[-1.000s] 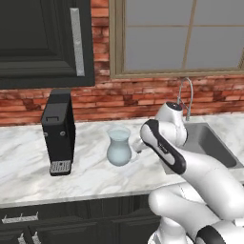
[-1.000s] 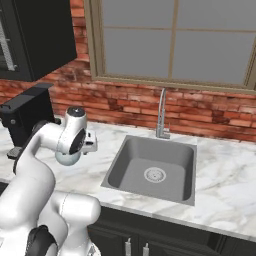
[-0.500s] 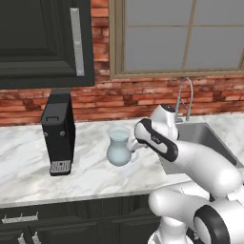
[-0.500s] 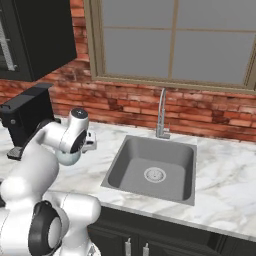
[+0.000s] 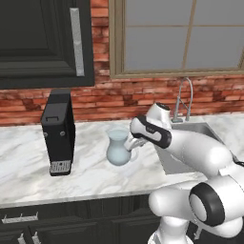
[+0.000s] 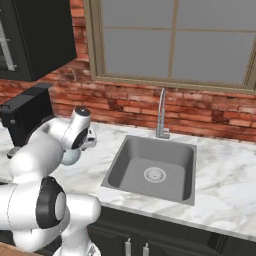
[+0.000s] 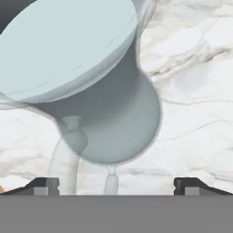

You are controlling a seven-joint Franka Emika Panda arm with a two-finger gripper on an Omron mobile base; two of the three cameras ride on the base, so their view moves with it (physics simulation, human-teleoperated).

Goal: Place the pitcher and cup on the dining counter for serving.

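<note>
- The marble counter (image 5: 28, 162) runs the width of both base views under a red brick wall (image 5: 105, 100), and its front edge (image 5: 71, 199) overhangs black cabinets with silver handles.
- A window (image 6: 175, 40) with a tan frame sits above the sink; in the left base view a black upper cabinet (image 5: 43, 43) with a long silver handle hangs over the left part of the counter.
- The white arm (image 5: 190, 147) rises from the lower right of the left base view and reaches left over the counter, crossing in front of the sink's far left corner.
- The grey sink (image 6: 152, 167) is sunk into the counter right of the arm, with a curved silver faucet (image 6: 161, 115) at its back edge; bare marble lies to its right.
- A black coffee machine (image 5: 58, 132) stands upright left of the pitcher, well apart from it, with open marble between and in front of them. No writing can be read on it.
- The pitcher (image 5: 117, 148) stands upright on the marble counter, between the coffee machine and the sink, back from the front edge.
- The gripper (image 5: 134, 142) is at the pitcher's right side, at its handle (image 7: 66, 161). In the hand view the two dark fingertips (image 7: 43, 185) stand wide apart, released, with the handle between them and the pitcher's rim close above.
</note>
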